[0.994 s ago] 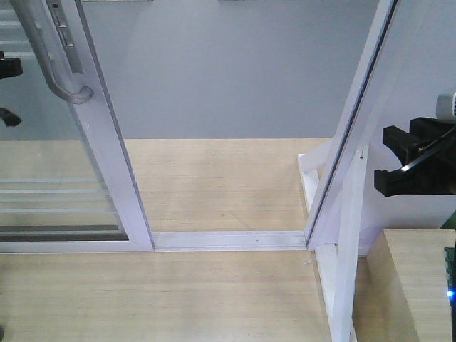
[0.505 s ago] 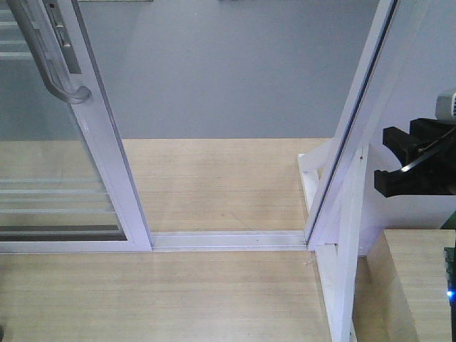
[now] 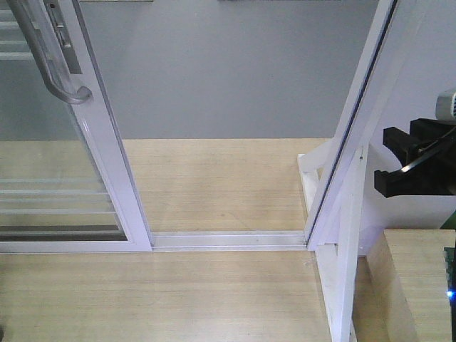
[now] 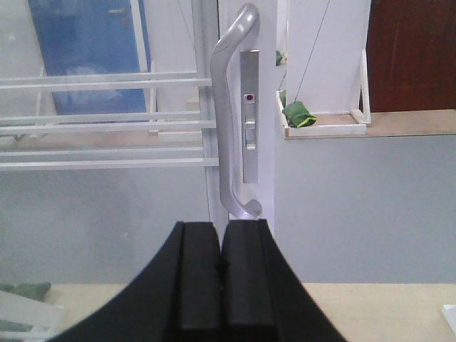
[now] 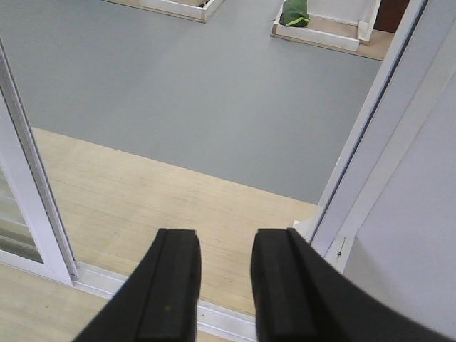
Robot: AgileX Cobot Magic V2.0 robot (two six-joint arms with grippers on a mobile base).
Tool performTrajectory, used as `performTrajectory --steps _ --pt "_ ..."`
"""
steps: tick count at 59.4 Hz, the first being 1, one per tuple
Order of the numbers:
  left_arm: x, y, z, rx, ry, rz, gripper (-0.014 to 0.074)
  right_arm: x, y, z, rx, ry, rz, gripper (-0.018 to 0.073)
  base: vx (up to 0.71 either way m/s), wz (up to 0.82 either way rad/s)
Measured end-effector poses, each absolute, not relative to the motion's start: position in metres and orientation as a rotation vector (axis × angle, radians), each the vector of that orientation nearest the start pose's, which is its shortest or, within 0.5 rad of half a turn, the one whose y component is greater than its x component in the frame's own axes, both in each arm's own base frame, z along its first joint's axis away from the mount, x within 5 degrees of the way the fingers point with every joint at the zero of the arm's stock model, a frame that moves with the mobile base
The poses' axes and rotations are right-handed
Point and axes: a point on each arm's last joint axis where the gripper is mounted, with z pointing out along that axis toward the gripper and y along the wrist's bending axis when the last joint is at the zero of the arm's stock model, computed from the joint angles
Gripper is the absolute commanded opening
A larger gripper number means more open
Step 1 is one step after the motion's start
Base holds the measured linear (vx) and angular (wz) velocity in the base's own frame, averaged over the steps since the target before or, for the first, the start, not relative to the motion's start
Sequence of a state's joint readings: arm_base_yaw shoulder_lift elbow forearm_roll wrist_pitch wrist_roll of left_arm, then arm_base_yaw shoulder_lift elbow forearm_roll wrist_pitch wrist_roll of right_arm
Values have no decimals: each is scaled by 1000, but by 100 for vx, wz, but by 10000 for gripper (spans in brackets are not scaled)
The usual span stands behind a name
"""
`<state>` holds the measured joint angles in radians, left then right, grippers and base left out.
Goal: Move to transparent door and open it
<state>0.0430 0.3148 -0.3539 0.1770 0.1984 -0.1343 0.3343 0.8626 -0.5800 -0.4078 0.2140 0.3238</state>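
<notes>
The transparent door (image 3: 107,149) stands at the left of the front view, slid aside, with a gap between its stile and the right frame. Its curved grey handle (image 3: 50,60) is at the top left, and thin white bars cross the glass. In the left wrist view the handle (image 4: 229,121) stands upright on the stile (image 4: 265,107). My left gripper (image 4: 224,226) is shut and empty, just below the handle's lower end and apart from it. It is out of the front view. My right gripper (image 3: 388,160) is open and empty at the right edge, beside the right frame; it also shows in the right wrist view (image 5: 226,239).
A solid white panel without a handle (image 3: 356,121) stands at the right. A floor track (image 3: 228,240) runs between the two. A wooden block (image 3: 420,285) sits at lower right. Beyond the opening is grey floor and a low tray with a green object (image 5: 294,13).
My left gripper has gone out of the front view's left edge. The door and handle have shifted slightly left. The right gripper has not moved.
</notes>
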Motion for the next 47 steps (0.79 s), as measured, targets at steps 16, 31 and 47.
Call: performTrajectory --steps 16,31,47 --pt "55 3 223 11 1591 84 -1 172 52 301 -345 1933 87 289 0 0" --pt "56 2 205 -33 1499 32 0 172 51 301 -344 1935 85 289 0 0" --pt "56 2 205 -43 1499 21 0 172 51 301 -344 1935 85 289 0 0"
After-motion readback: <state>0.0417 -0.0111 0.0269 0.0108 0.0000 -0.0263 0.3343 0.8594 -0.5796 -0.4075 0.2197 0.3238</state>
